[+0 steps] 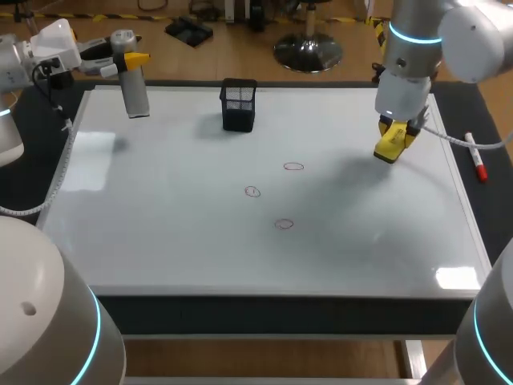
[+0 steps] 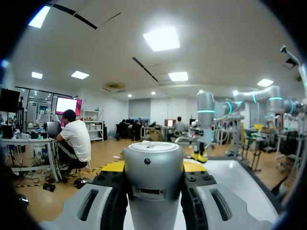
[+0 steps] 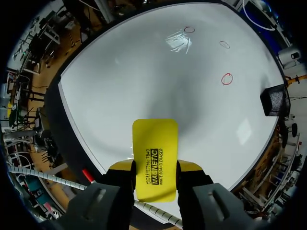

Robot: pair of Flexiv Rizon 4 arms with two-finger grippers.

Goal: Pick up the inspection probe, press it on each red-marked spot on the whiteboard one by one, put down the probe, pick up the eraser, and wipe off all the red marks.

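Observation:
My left gripper (image 1: pixel 131 61) hangs over the whiteboard's (image 1: pixel 160 233) far left corner, shut on the silver cylindrical probe (image 1: pixel 135 94), whose body points down above the board. In the left wrist view the probe (image 2: pixel 153 177) fills the gap between the fingers. My right gripper (image 1: pixel 394 138) is over the board's right part, shut on the yellow eraser (image 1: pixel 393 144), which stands between its fingers (image 3: pixel 154 163). Three small red circles lie mid-board (image 1: pixel 293 167), (image 1: pixel 252 192), (image 1: pixel 284 224), to the left of the eraser and apart from it.
A black mesh basket (image 1: pixel 239 104) stands at the board's far middle. A red marker (image 1: pixel 477 164) lies on the dark table right of the board, to the right of my right gripper. A white cable trails past the right arm.

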